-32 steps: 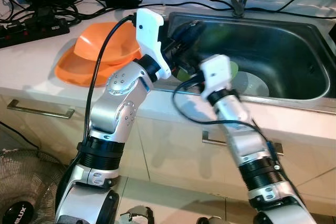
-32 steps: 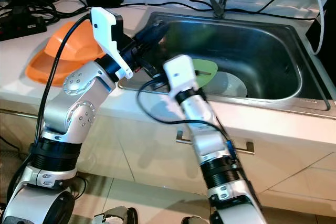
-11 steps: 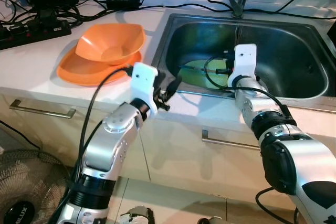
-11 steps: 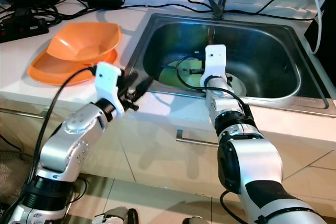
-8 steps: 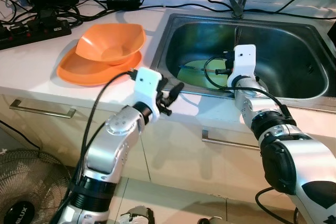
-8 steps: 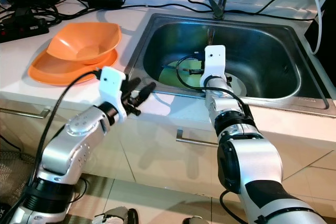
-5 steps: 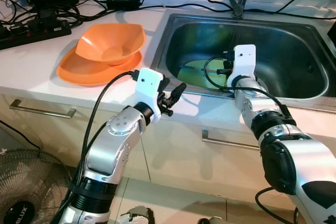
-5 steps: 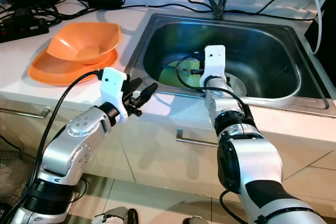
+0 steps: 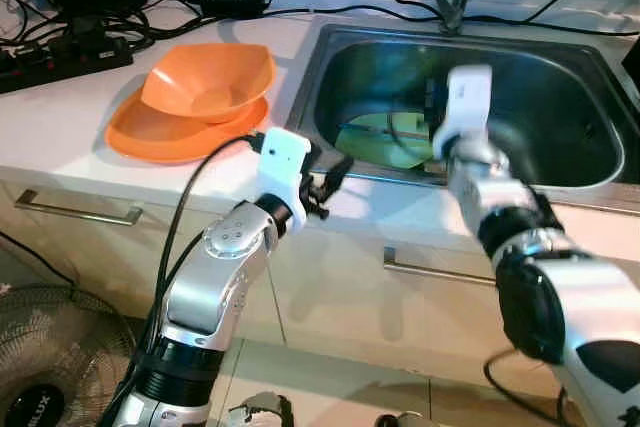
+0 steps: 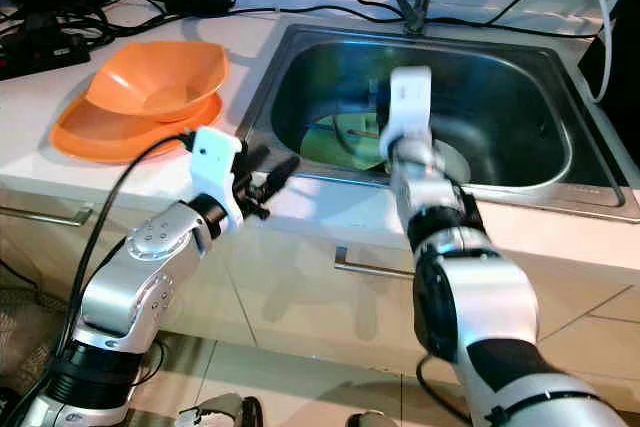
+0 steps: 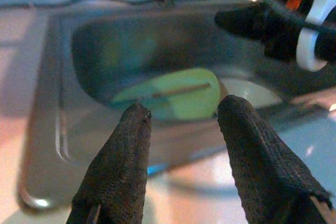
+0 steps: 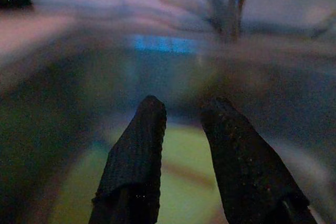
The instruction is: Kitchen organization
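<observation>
Beyond my right gripper [image 12: 181, 116], whose fingers stand narrowly parted and empty, the green plate [image 9: 385, 139] lies in the sink [image 9: 590, 97]. Outside its front rim hovers my left gripper [image 11: 181, 111], open, holding nothing.

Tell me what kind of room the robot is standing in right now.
Most likely a home kitchen: a steel sink set into a pale counter, cabinet drawers with a metal handle below, and orange dishes stacked beside the sink.

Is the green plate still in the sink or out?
In. The green plate lies inside the sink, under the open, empty right gripper.
</observation>
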Tool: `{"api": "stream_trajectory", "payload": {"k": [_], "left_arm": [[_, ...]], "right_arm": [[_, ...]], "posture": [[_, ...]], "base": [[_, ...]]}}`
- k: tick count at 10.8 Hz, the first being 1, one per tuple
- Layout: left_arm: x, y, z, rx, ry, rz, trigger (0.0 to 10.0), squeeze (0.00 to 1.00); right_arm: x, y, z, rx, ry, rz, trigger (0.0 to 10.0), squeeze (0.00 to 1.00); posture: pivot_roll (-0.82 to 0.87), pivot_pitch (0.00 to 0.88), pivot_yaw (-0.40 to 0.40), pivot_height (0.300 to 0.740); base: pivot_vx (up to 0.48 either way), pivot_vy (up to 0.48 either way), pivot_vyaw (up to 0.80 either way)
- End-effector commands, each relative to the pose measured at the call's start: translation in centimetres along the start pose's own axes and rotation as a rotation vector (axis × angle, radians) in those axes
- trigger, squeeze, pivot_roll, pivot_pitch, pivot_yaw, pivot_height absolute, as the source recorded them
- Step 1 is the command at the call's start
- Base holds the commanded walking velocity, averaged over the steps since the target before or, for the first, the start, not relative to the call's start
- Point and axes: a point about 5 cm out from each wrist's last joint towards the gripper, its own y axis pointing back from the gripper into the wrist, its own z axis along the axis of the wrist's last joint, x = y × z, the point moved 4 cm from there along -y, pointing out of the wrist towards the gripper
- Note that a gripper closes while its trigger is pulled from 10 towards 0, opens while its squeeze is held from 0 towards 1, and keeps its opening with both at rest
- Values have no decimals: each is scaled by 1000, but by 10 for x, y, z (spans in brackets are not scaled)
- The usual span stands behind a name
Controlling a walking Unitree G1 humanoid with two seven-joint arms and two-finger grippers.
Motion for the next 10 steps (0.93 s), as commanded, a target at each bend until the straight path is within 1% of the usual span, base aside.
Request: {"api": "stream_trajectory", "payload": {"k": [1, 2, 3, 4, 5, 6, 8, 9, 10], "left_arm": [[3, -3, 5, -25, -28, 31, 10000, 0], [5, -5, 8, -52, -37, 53, 10000, 0], [7, -6, 11, -73, -65, 74, 10000, 0], [11, -8, 13, -97, -92, 109, 10000, 0], [17, -9, 16, -117, -121, 149, 10000, 0], [19, -10, 16, -130, -140, 168, 10000, 0], [22, -10, 16, -140, -168, 187, 10000, 0], [21, -11, 16, -149, -187, 188, 10000, 0], [22, -11, 20, -170, -210, 197, 10000, 0]], "right_arm": [[2, -4, 34, -140, -9, 26, 10000, 0], [7, 0, 51, -245, 0, 67, 10000, 0], [8, 6, 59, -312, -1, 84, 10000, 0], [6, 13, 62, -357, -17, 84, 10000, 0], [5, 26, 56, -382, -37, 87, 10000, 0], [7, 42, 48, -396, -58, 104, 10000, 0], [16, 69, 32, -383, -94, 135, 10000, 0], [23, 76, 20, -350, -116, 145, 10000, 0], [28, 79, 14, -322, -139, 149, 10000, 0]], "posture": [[126, 92, 9, 740], [116, 96, 6, 740], [97, 100, 1, 740], [85, 102, -3, 740], [71, 108, -4, 740], [68, 108, -4, 740], [49, 114, 3, 740], [49, 116, 9, 740], [57, 116, 13, 740]], "base": [[0, 0, 0], [0, 0, 0], [0, 0, 0], [0, 0, 0], [0, 0, 0], [0, 0, 0], [0, 0, 0], [0, 0, 0], [0, 0, 0]]}}
